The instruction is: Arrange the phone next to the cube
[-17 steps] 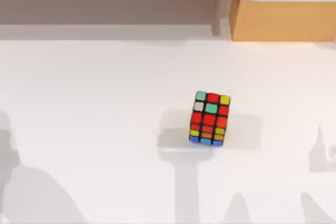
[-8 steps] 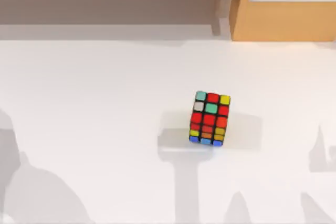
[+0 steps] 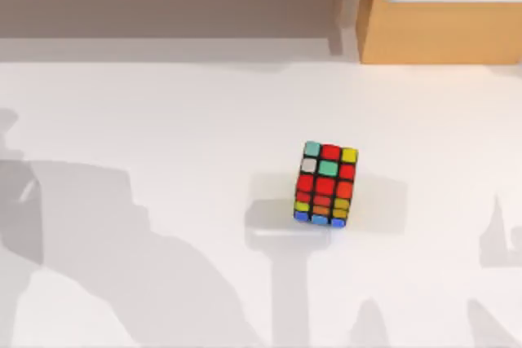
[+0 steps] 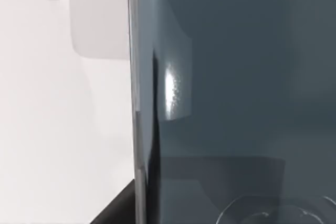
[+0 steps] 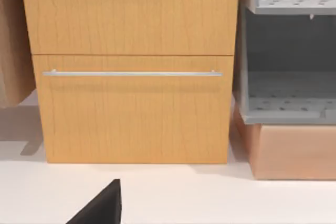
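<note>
My left wrist view has the phone (image 4: 236,98) very close, its dark glossy screen across most of the picture and its silvery rim running along one side, with white table (image 4: 52,129) beyond it. I cannot tell from this whether my left fingers are closed on the phone or how wide they stand; a dark sliver at the edge is too cut off to name.

In the top view the cube (image 3: 325,184) sits on the table right of centre, mostly red on top, 3 rows of stickers down its near side. Broad shadows lie over the near left of the table.

Farther off stands a wooden cabinet (image 5: 131,66) with 1 metal handle (image 5: 131,73), drawer shut, contents hidden. Right of it are grey shelves (image 5: 289,93), bare where visible. I cannot tell my right gripper's state.
</note>
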Available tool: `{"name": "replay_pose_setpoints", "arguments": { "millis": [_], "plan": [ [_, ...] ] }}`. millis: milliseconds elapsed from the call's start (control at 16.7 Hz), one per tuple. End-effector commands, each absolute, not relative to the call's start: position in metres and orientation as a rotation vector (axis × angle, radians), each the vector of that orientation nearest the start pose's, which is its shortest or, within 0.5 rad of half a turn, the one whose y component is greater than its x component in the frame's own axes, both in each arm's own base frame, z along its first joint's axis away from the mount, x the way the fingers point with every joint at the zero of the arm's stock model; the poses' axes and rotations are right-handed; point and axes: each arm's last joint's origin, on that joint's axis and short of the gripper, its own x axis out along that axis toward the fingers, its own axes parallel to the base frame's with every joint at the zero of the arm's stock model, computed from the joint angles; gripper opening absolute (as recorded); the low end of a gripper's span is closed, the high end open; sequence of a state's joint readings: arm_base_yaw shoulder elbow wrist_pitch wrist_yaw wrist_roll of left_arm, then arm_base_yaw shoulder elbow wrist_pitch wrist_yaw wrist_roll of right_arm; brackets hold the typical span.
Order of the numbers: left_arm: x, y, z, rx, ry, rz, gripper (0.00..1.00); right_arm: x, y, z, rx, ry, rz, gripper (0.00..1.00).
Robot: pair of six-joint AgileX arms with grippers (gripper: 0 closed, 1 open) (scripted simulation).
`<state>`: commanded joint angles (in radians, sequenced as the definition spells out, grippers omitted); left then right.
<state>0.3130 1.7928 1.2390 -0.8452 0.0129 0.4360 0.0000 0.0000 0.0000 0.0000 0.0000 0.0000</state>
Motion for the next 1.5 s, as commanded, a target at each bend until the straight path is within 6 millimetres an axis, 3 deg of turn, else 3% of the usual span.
{"name": "replay_pose_setpoints", "arguments": {
  "millis": [300, 660, 1140, 1320, 1500],
  "plan": [
    [0.355, 0.044, 0.194, 0.092, 1.400, -0.056, 0.00, 0.106, -0.001, 0.160, 0.000, 0.000, 0.000, 1.00],
    [0.374, -0.053, 0.194, 0.046, 1.450, -0.065, 0.00, 0.106, -0.001, 0.160, 0.000, 0.000, 0.000, 1.00],
    [0.363, -0.170, 0.184, 0.018, 1.528, -0.037, 0.00, 0.106, -0.001, 0.160, 0.000, 0.000, 0.000, 1.00],
    [0.355, -0.197, 0.180, 0.015, 1.546, -0.024, 0.00, 0.106, -0.001, 0.160, 0.000, 0.000, 0.000, 1.00],
    [0.351, -0.210, 0.177, 0.015, 1.556, -0.016, 0.00, 0.106, -0.001, 0.160, 0.000, 0.000, 0.000, 1.00]
  ]
}}
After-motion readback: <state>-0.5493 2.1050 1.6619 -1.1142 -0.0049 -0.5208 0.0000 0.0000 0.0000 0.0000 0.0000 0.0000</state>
